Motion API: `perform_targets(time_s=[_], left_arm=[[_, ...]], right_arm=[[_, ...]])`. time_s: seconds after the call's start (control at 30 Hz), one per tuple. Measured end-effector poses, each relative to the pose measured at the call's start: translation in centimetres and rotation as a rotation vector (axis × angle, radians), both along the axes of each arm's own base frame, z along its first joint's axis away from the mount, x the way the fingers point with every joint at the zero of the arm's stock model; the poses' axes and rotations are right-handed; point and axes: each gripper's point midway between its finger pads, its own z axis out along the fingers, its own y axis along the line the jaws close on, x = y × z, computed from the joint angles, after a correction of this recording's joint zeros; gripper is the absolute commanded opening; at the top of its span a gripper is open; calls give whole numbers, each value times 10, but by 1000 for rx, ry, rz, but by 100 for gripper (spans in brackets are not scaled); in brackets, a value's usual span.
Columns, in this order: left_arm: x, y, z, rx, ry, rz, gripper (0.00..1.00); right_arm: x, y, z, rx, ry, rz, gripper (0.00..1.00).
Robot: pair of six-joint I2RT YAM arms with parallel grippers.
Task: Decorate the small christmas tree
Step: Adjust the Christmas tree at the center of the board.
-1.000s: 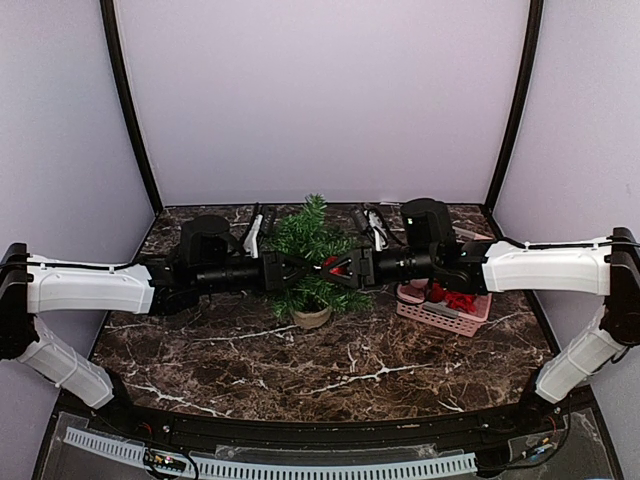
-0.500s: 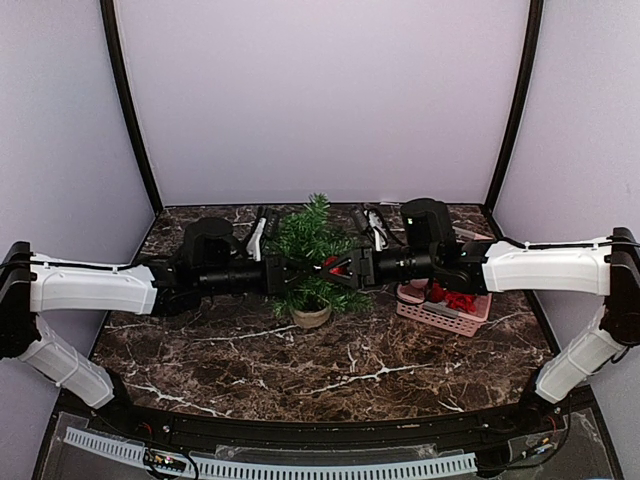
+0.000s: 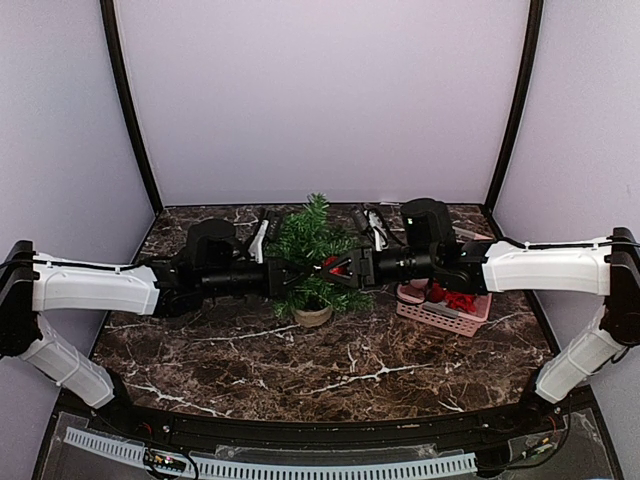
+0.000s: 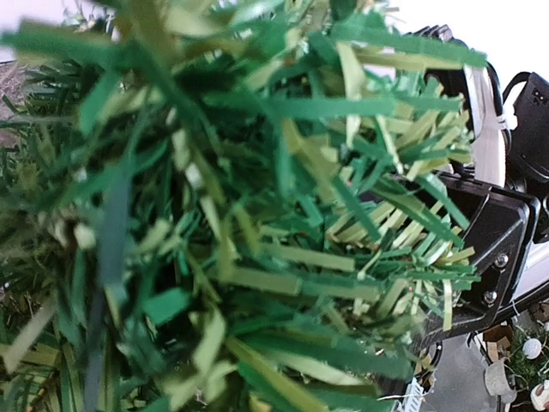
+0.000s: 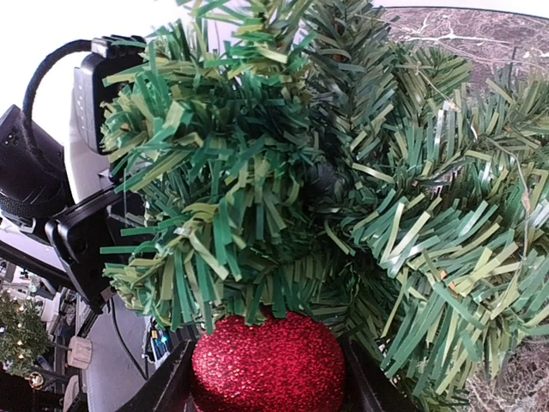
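Top view, left to right: left arm point(image 3: 95, 288) is stretched out level over the marble table point(image 3: 300, 365), with the left gripper point(image 3: 292, 276) pushed into the left side of the small christmas tree point(image 3: 312, 240) at mid height. Its jaws are clamped tight. Whether a branch is pinched between them cannot be told, as the fingertips are buried in needles. In the left wrist view nothing but blurred green needles is seen up close, with a black housing of the other arm point(image 4: 489, 232) past them on the right. The tree is stood upright at the centre of the table, toward the back, on its round tan base point(image 3: 312, 316), between the two grippers. A red glitter ball point(image 3: 333, 265) is held against the tree's right side, grasped by the right gripper point(image 3: 338, 268). In the right wrist view the ball is seen seated between two dark fingers point(image 5: 167, 386), its top touching the underside of a branch tip. The right arm point(image 3: 545, 268) is stretched in level from the right. A pink basket point(image 3: 445, 315) with red ornaments is sat on the table just right of the tree, partly under the right arm's forearm. The dark shapes near the back edge of the table beside the tree are the cameras on the two arms' wrists.
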Motion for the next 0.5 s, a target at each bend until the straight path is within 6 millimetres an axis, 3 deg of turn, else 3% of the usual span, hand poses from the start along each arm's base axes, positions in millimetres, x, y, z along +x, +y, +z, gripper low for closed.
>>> perform_targets(time_s=[0.37,0.5], left_arm=[[-1,20,38,-25,-86,66,0],[-1,22,36,-11,-85,67,0]], right_arm=[[-2,1,0,0,0,4,51],[-2,2,0,0,0,6,52]])
